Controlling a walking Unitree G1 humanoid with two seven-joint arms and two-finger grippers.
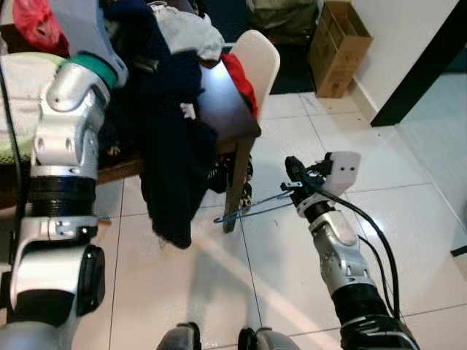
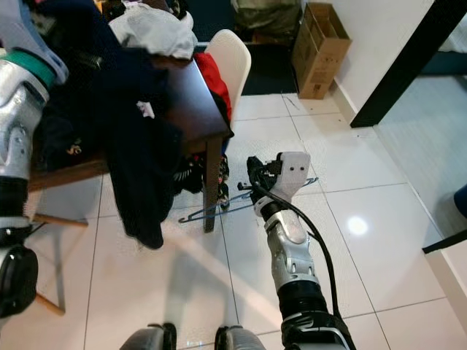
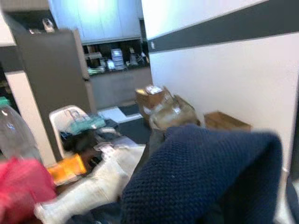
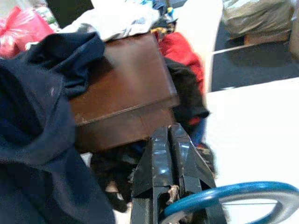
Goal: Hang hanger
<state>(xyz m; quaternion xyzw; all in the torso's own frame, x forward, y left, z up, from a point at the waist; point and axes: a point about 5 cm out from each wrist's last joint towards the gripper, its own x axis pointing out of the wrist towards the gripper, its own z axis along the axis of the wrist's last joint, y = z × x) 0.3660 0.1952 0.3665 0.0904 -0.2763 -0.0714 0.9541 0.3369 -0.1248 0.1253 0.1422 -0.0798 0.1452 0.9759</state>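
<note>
You have the blue wire hanger (image 1: 252, 207) held in the air beside the dark wooden table (image 1: 226, 102), level with the upper part of its corner leg. Its hook end sits at the right gripper (image 1: 293, 172); its body runs from there toward the table leg and ends just past it. In the right wrist view the blue hook (image 4: 233, 196) curls around the base of the two black fingers (image 4: 161, 163), which lie pressed together with no gap, tips pointing at the table edge. The hanger is pinched low between them, not out at the tips.

A dark navy garment (image 1: 171, 146) drapes over the near edge of the table and hangs down toward the white tiled floor (image 1: 292, 292). A red cloth (image 1: 237, 76) lies on a cream chair (image 1: 259, 55) pushed up to the table's side. White clothing (image 1: 186, 29) is heaped on the tabletop. A cardboard box (image 1: 337, 47) stands on the floor beyond the table, against the wall.

Your left arm (image 1: 66, 146) is raised beside the table; I cannot tell whether its fingers are together or apart.
</note>
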